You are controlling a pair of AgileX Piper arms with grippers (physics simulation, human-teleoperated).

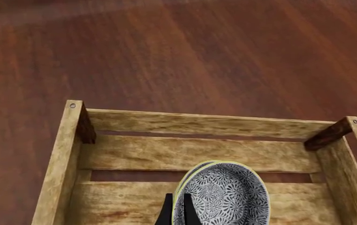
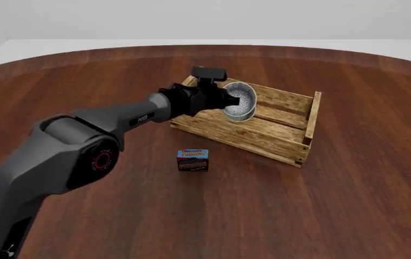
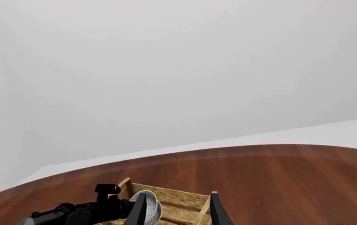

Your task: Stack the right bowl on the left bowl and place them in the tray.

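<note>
Holding the nested bowls (image 2: 239, 102) tilted on edge over the tray (image 2: 291, 141), the left gripper (image 1: 176, 212) has its fingers clamped on the rims. Released from this tilt, they could roll or separate on the rough slats. Both are thin, glossy, speckled. The right gripper (image 3: 177, 208), fingers spread, holds nothing. A pudding box (image 2: 192, 160) sits on the surface at seven o'clock from the tray.

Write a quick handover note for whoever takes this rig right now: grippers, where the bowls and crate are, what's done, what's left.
Left gripper: shut on the stacked bowls, held tilted over the tray.
Right gripper: open, empty, raised away from the table.
Done: bowls nested together and carried above the tray.
Left: lower the stack, release, withdraw.
Pudding box sits on the table in front of the tray, untouched.
</note>
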